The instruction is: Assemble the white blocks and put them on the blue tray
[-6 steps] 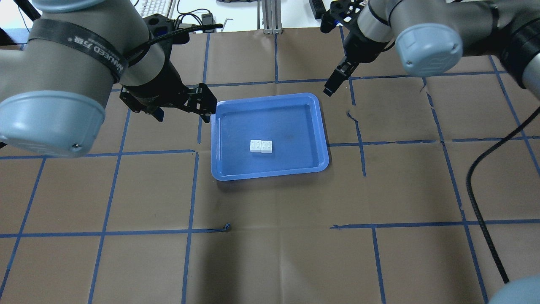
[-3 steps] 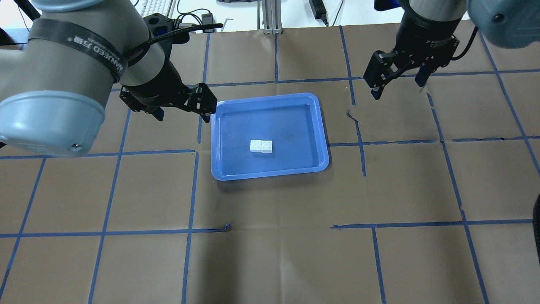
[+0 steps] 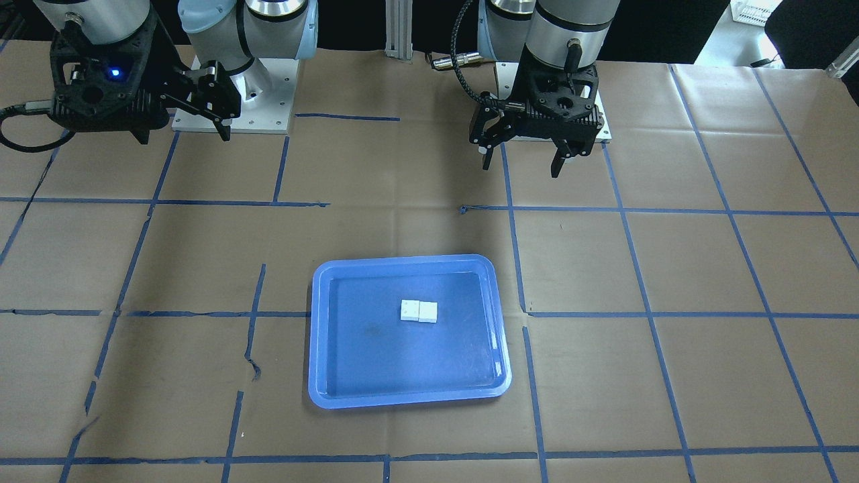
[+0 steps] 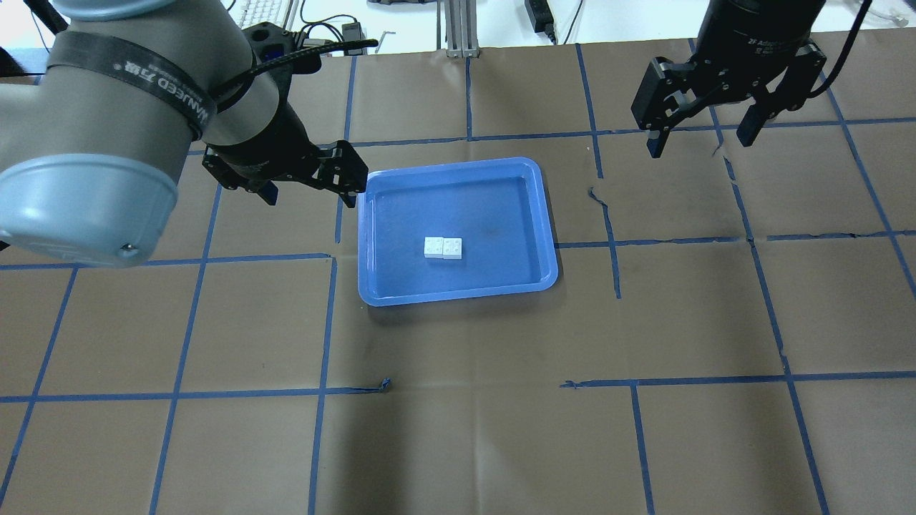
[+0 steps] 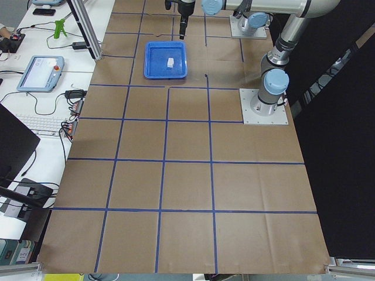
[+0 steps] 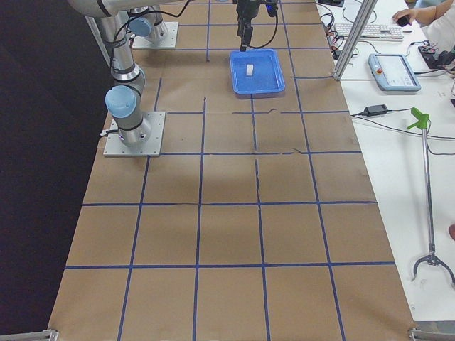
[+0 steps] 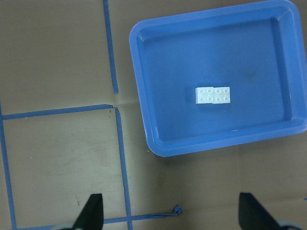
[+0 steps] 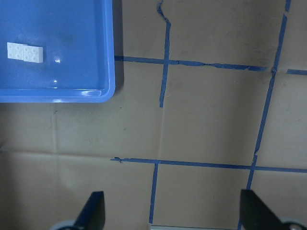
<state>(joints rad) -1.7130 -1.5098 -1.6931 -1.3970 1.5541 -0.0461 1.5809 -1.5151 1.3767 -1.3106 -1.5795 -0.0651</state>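
Blocks [image 4: 443,247] sit joined side by side, studs up, near the middle of the tray [image 4: 458,295], which lies flat on your counter [image 4: 458,443]. Your left end effector [image 3: 520,168] hangs over the counter off the tray's left side, fingers spread and holding nothing. Your right end effector [image 4: 698,145] hangs off the tray's right side, well apart from it, spread and holding nothing
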